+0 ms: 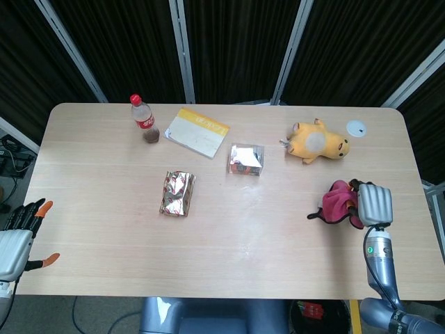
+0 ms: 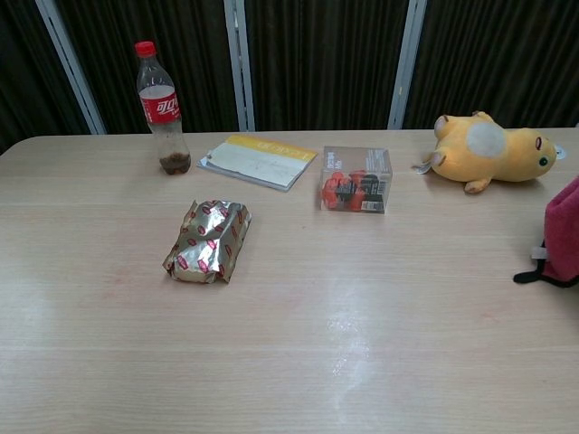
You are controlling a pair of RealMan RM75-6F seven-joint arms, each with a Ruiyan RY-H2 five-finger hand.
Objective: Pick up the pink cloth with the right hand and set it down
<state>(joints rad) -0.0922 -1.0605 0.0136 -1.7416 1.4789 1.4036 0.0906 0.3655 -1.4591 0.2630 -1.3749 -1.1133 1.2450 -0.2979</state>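
The pink cloth point(image 1: 338, 205) is bunched in my right hand point(image 1: 371, 204), which grips it at the right side of the table. In the chest view only an edge of the pink cloth point(image 2: 565, 242) shows at the frame's right border, with its black trim point(image 2: 526, 277) poking out below it; whether it touches the table cannot be told. My left hand point(image 1: 19, 236) hangs off the table's front left corner, fingers spread and holding nothing.
A yellow plush toy point(image 1: 317, 142) lies behind the cloth. A clear box point(image 1: 246, 159) and a foil snack bag point(image 1: 177, 193) sit mid-table. A cola bottle point(image 1: 144, 118) and a yellow-white booklet point(image 1: 197, 131) are at the back left. A white disc point(image 1: 357, 127) lies at the back right.
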